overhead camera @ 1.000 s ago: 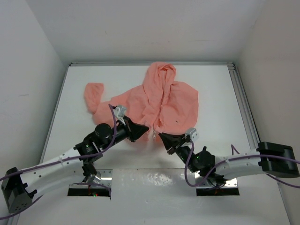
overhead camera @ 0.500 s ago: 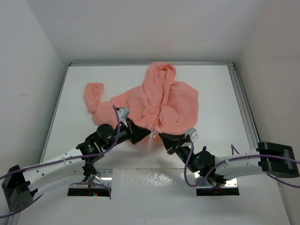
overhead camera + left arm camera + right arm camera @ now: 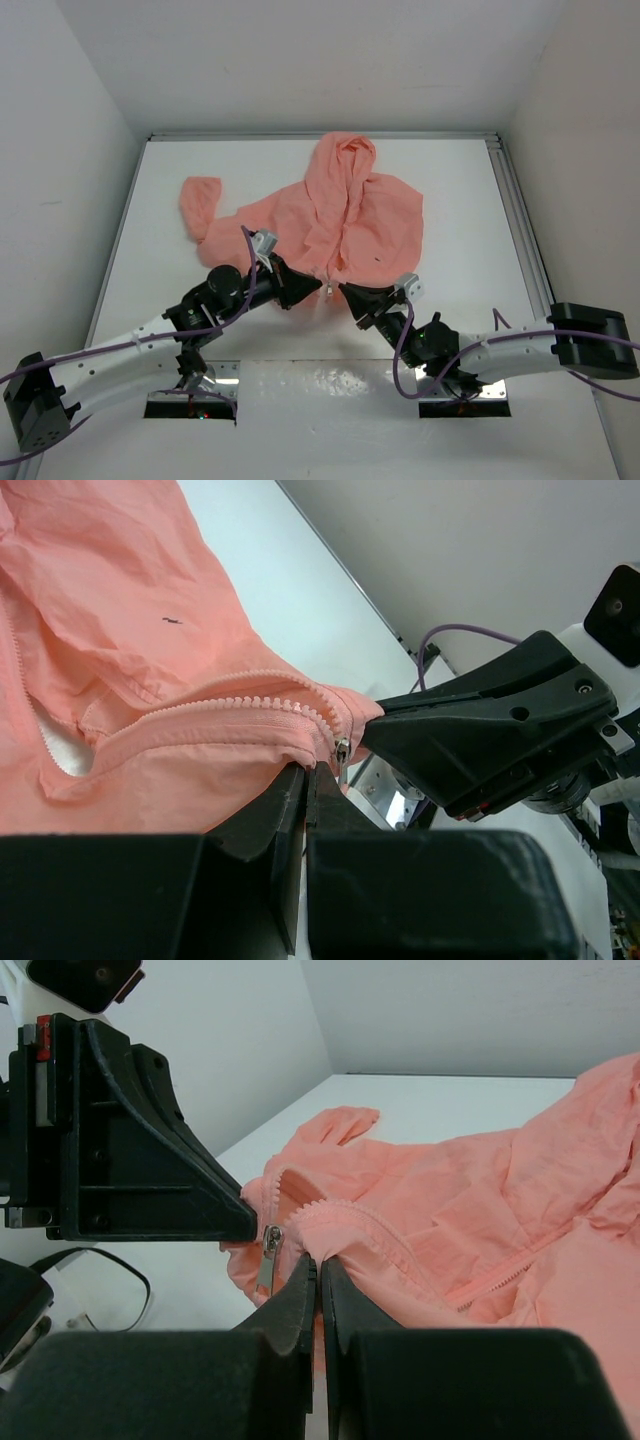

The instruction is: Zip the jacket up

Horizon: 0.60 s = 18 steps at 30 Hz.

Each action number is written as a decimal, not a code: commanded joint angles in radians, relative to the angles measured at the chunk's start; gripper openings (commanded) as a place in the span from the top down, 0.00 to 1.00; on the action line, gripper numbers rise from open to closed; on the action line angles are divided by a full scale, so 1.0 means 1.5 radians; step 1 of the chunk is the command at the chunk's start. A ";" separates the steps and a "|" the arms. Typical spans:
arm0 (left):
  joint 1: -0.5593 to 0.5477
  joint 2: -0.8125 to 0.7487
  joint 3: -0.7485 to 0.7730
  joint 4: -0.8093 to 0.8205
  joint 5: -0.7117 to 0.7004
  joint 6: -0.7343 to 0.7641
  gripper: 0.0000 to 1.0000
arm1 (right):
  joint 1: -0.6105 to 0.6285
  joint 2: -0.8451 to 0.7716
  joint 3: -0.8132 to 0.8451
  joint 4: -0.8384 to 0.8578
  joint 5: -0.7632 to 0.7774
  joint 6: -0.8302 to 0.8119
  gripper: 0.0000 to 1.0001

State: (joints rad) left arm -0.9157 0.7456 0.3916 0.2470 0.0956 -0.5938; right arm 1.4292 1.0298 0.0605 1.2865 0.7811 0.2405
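The salmon-pink jacket (image 3: 375, 215) lies spread on the white table, hood at the far end and one sleeve (image 3: 200, 203) flung out left. Its front zipper (image 3: 347, 215) runs down to the near hem. My left gripper (image 3: 318, 288) is shut on the hem's left side (image 3: 250, 780), just beside the metal zipper slider (image 3: 342, 750). Facing it, my right gripper (image 3: 344, 291) is shut on the other side of the hem (image 3: 350, 1235), its fingertips (image 3: 300, 1280) pinching fabric by the hanging zipper pull (image 3: 267, 1252). The two grippers nearly touch. A tiny dark mark (image 3: 172, 621) shows on one panel.
The white table (image 3: 470, 200) is boxed in by grey walls on three sides, with an aluminium rail (image 3: 515, 215) along its right edge. Purple cables (image 3: 243, 262) loop over both arms. Two mounting plates (image 3: 195, 400) sit at the near edge.
My left gripper has barely moved, keeping its side of the hem next to the right gripper. The right arm has stayed still.
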 commanded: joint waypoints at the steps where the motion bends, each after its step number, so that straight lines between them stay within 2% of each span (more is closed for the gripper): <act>1: -0.003 -0.016 -0.005 0.032 -0.001 -0.007 1.00 | 0.002 -0.011 0.010 0.049 0.000 -0.003 1.00; 18: -0.003 0.011 0.003 0.041 0.044 0.000 1.00 | 0.001 -0.010 0.013 0.046 0.001 -0.005 1.00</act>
State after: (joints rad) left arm -0.9157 0.7597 0.3908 0.2584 0.1352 -0.5995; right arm 1.4292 1.0283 0.0605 1.2865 0.7818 0.2379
